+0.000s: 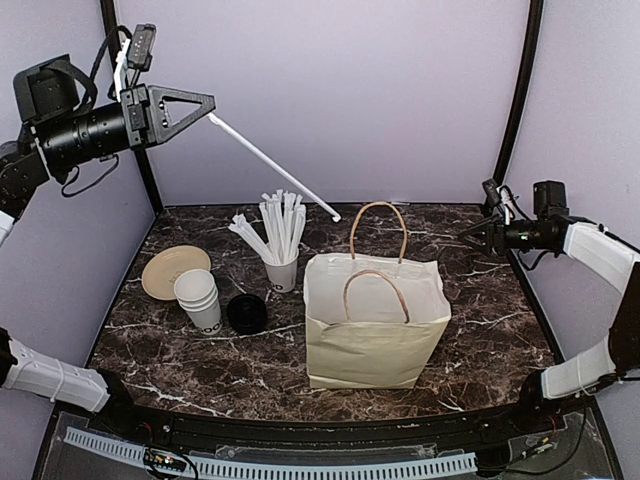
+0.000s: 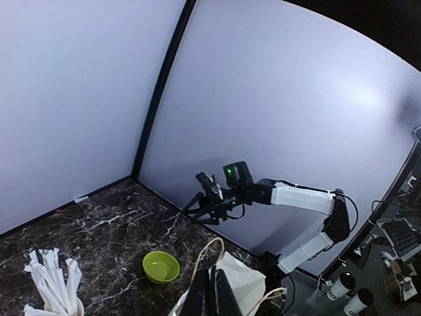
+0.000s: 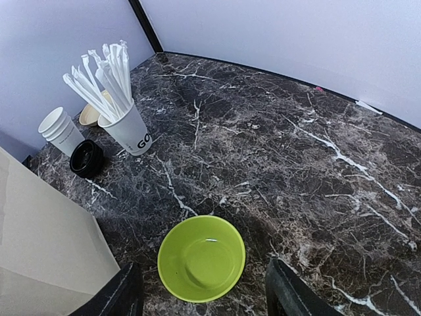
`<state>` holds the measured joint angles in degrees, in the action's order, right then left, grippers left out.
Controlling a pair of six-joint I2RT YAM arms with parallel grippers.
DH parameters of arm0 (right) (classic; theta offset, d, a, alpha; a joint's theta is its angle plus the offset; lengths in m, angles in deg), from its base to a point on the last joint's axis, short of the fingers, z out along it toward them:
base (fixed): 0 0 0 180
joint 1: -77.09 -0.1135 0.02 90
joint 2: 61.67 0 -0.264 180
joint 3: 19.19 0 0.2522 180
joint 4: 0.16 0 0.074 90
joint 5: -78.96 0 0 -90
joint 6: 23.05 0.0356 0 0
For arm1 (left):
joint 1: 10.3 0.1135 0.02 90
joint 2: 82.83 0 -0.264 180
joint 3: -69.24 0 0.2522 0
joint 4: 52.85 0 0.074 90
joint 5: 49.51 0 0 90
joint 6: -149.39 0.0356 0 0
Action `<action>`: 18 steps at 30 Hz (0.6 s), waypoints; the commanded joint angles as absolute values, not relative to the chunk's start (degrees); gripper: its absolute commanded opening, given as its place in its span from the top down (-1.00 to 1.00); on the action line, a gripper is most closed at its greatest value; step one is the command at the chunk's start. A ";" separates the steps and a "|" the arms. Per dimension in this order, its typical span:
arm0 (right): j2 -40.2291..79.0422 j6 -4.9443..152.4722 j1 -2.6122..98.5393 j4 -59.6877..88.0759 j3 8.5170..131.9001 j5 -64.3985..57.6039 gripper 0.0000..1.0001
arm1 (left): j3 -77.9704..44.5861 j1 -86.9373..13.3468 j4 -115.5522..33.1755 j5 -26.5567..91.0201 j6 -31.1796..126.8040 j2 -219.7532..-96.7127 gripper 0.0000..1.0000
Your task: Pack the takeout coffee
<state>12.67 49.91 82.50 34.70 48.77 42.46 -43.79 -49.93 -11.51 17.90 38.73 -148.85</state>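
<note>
Holding one white straw [image 1: 275, 165]: left pincer [image 1: 208, 108] is raised high at the back-left corner, well above the bench [image 1: 480, 330], jaws together on the straw's upper end. The straw slants down to the right, and its lower tip hangs over the back of the bench behind the paper bag [image 1: 370, 345], touching nothing I can see. Left wrist view shows the dark fingers [image 2: 212, 296] pressed together at the bottom edge; the straw is not discernible there.

Right pincer [image 3: 209, 293]: jaws apart, nothing between them. It hangs at the right side of the bench, pointing left toward the bag. Its wrist view looks down on a lime green bowl [image 3: 201, 258], empty, sitting on the bench and framed between the two fingers; height above it unclear.

Bag stands upright mid-bench, mouth open, both handles up. Left of it is the white cup of straws [image 1: 282, 272]. Further left, the black lids [image 1: 246, 313] sit just beside a stack of lidless white cups [image 1: 200, 298]. A tan round dish [image 1: 172, 270] lies behind the cups, touching or nearly so.

Re the takeout coffee: cannot locate a lidded cup in any view. Top camera sees only the pale inner wall of the bag, so cannot tell whether it sits inside
</note>
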 commanded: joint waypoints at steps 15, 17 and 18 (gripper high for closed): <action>13.85 47.81 82.72 35.52 49.22 41.51 -0.26 | -24.13 -66.02 -43.64 12.94 29.73 -160.94 1.00; 14.12 47.56 82.72 35.78 49.37 41.59 -0.26 | -25.76 -67.19 -41.41 13.91 31.58 -163.61 0.96; 14.21 47.49 82.72 35.82 49.43 41.53 -0.26 | -26.50 -67.40 -38.63 14.29 32.26 -165.03 0.87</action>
<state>13.55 48.56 82.50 35.71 48.77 41.58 -24.77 -65.54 -35.07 12.26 31.05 -163.03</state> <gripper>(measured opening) 0.629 0.023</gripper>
